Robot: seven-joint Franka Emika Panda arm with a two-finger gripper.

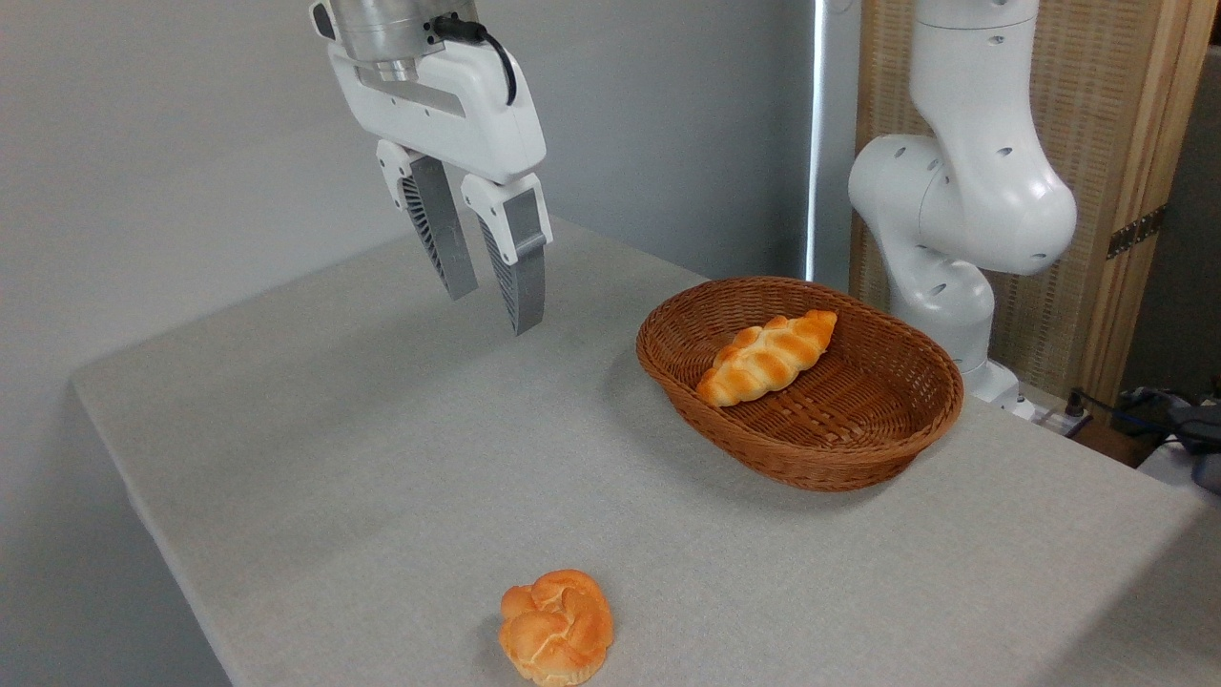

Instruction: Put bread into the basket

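1 relation matters here: the knotted bun (pixel 556 626) sits at the near edge of the table (pixel 315 458), while the gripper (pixel 486 307) hangs in the air at the far left, well apart from it. From the claw, the bun lies toward the camera and slightly right, and well below. I judge the next move as a long travel toward the near edge plus a descent.

Claw state: fingers spread with a moderate gap, nothing between them, tips pointing down and slightly tilted.

Bun is roundish, so I see no real long axis and grip angle should not matter much. Golden-orange lumpy braided top, paler base, looks soft or foam-like; I'd squeeze lightly.

Wicker basket (pixel 839 468) is at the far right, oval, brown, shallow with a thick woven rim, long axis running from far left to near right. 1 long braided loaf (pixel 768 356) already lies in it toward the left side, leaving the right part of the floor free.

Table cover is grey cloth with a fine weave, matte. Bun is close to the near table edge, so I'd watch for nudging it off.
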